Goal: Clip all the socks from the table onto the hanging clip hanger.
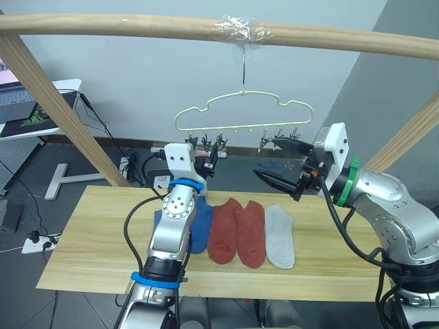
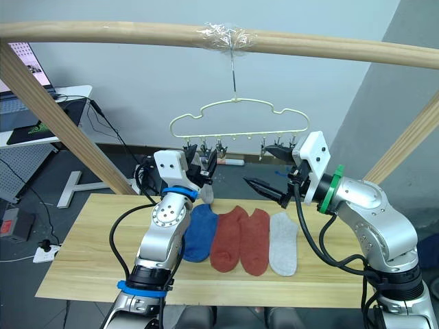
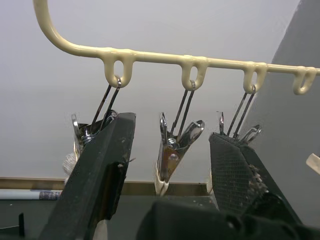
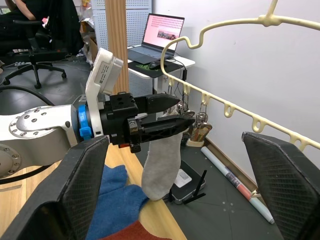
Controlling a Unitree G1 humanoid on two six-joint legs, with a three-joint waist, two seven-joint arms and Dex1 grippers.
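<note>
The pale yellow-green clip hanger [image 1: 240, 113] hangs by its hook from the wooden bar. My left gripper [image 1: 211, 152] is raised at the hanger's left clips and open, its fingers [image 3: 100, 165] standing either side of one metal clip [image 3: 172, 155]. A light grey sock [image 4: 162, 160] dangles just under those fingers, its top among the clips. On the table [image 1: 96, 240] lie two blue socks [image 1: 201, 226], two rust-red socks [image 1: 225, 229] [image 1: 250, 233] and a grey sock [image 1: 280, 236] in a row. My right gripper [image 1: 281, 162] hovers open and empty below the hanger's right clips.
A thick wooden bar [image 1: 137, 26] spans overhead on slanted wooden posts [image 1: 62, 113] at both sides. Behind the table, a white desk [image 1: 41, 103] with a laptop stands at the far left. Cables and a power strip [image 1: 38, 241] lie on the floor.
</note>
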